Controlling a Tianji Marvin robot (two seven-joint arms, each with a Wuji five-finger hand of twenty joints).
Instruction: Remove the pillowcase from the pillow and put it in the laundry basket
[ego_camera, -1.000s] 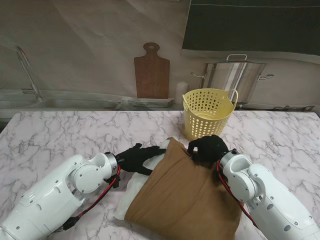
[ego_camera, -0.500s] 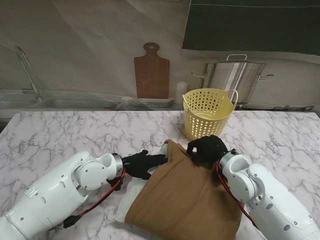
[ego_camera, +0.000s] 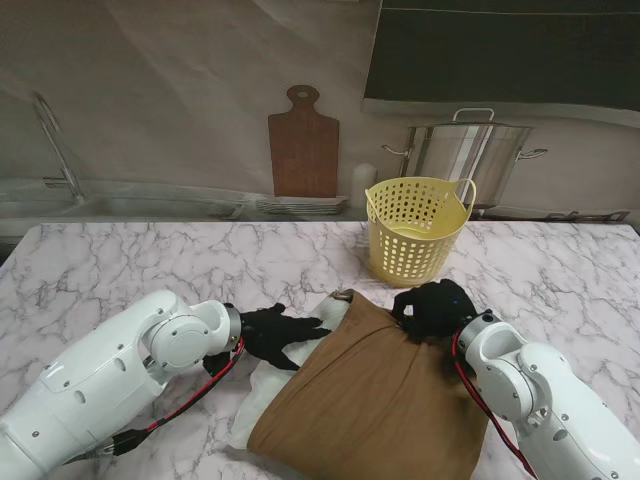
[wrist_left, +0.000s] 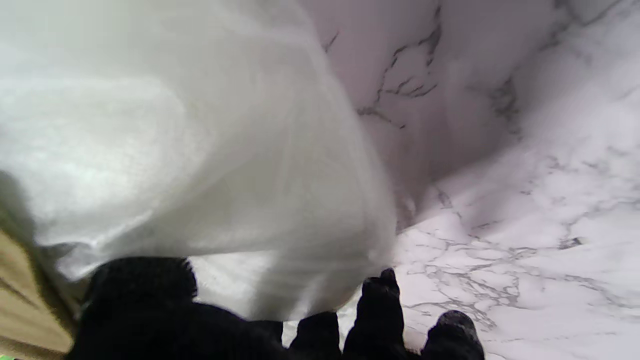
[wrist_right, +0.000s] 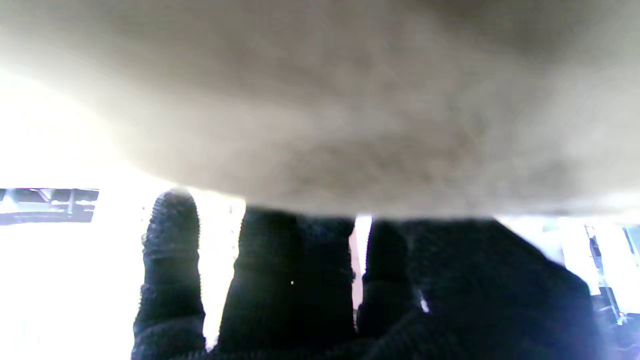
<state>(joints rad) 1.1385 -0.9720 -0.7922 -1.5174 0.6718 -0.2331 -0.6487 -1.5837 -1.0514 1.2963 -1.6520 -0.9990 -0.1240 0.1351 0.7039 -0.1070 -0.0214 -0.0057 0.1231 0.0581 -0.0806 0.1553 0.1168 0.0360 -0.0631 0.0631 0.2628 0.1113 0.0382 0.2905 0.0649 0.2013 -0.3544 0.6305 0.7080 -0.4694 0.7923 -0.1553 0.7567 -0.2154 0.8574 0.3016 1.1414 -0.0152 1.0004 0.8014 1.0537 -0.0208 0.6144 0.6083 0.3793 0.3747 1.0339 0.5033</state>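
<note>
While the pillow (ego_camera: 262, 385) lies on the marble table (ego_camera: 120, 270) near my edge, its brown pillowcase (ego_camera: 375, 395) covers most of it — only a white strip shows along the left side and at the far corner.

Left hand (ego_camera: 275, 333): black-gloved, lying at the pillow's exposed left edge, just beside the pillowcase opening. Fingers reach toward the brown cloth and appear to press on the white fabric. In the left wrist view the fingertips (wrist_left: 382, 300) sit against the white pillow (wrist_left: 175, 150), with a sliver of brown pillowcase (wrist_left: 20, 300) at the side. Whether anything is pinched between the fingers — cannot tell.

Right hand (ego_camera: 432, 308): black-gloved, at the far right corner of the pillowcase, fingers curled down onto the cloth, which bunches up beneath them. The right wrist view shows the fingers (wrist_right: 172, 250) rising against brown cloth (wrist_right: 320, 100) that fills the upper part of the frame; it is blurred, yet the fingers look closed on the fabric.

Laundry basket (ego_camera: 415, 228): yellow, perforated, upright on the table beyond the pillow, apart from it, slightly right of centre. What lies inside is not readable.

Background: a wooden cutting board (ego_camera: 303, 145) leans on the back wall; a steel stockpot (ego_camera: 468, 160) stands behind the basket to the right.
</note>
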